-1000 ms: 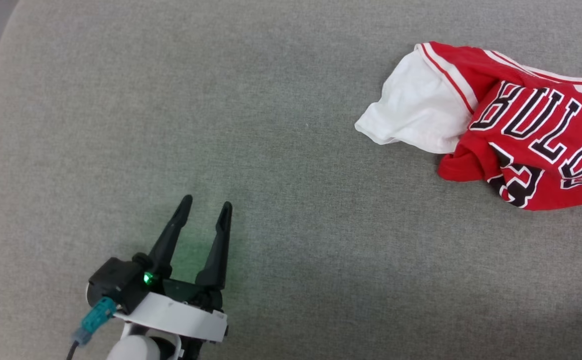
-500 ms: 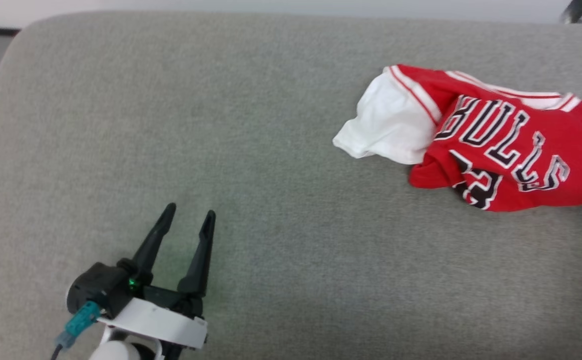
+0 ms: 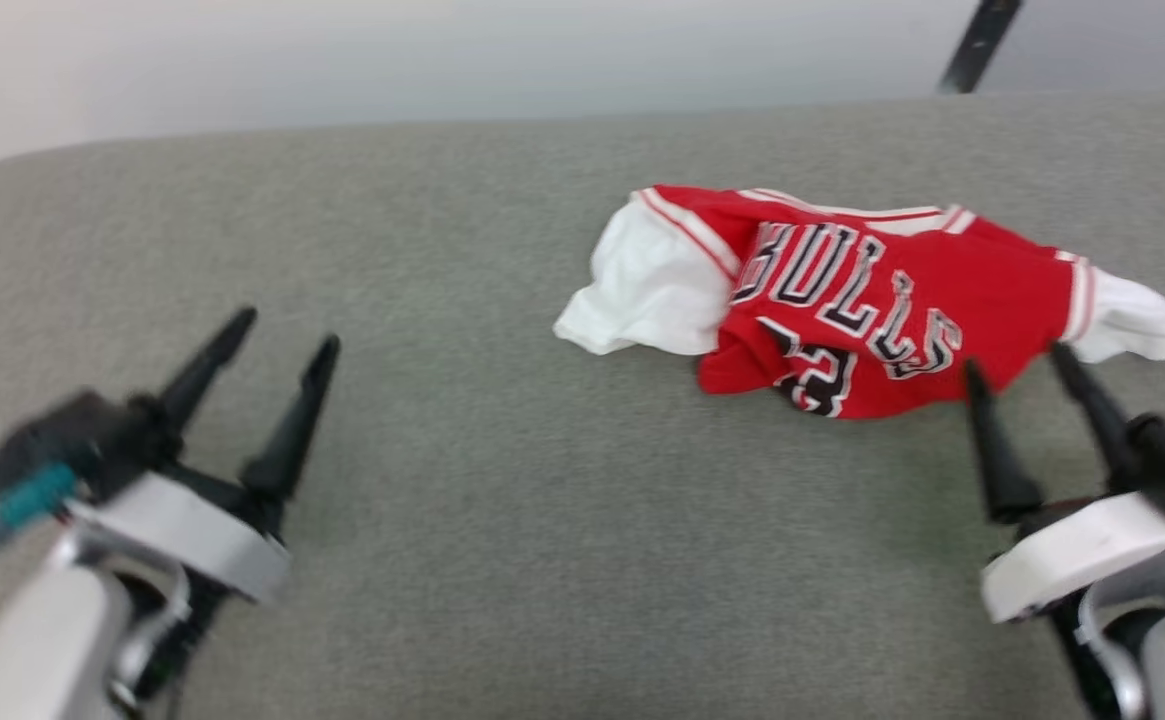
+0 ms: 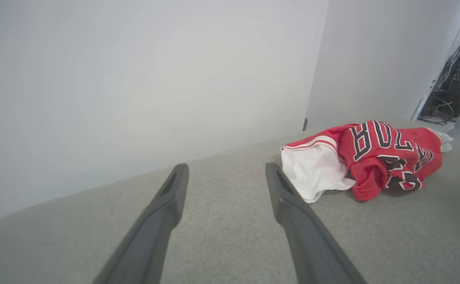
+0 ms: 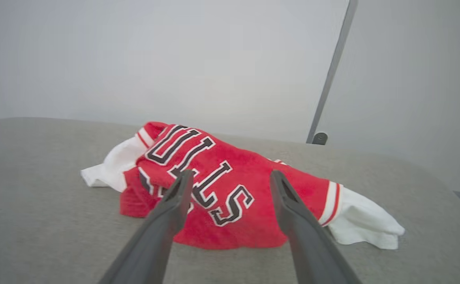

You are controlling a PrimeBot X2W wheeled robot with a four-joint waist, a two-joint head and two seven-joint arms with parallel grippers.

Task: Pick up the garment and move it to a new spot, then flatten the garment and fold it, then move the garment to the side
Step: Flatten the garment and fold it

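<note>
The garment (image 3: 872, 300) lies crumpled on the grey tabletop (image 3: 502, 480), right of the middle and nearer to the far edge than to the near one. Its red body shows the black "BULLS" letters. One white sleeve spreads toward the middle of the tabletop and the other white sleeve points to the right side.

The left hand (image 3: 286, 329) is over the left part of the tabletop, well apart from the garment, with its fingers wide apart and nothing between them. The right hand (image 3: 1014, 358) is in the air, short of the near red hem, its fingers also spread wide and holding nothing. The head view is blurred here, but the tips do not touch the cloth.

Between the left hand and the white sleeve there is a broad bare stretch, and the near half of the tabletop is open too. The far-left corner is rounded. Behind the far edge there is a pale wall, and a dark slanted pole (image 3: 977, 45) stands behind the right part.
</note>
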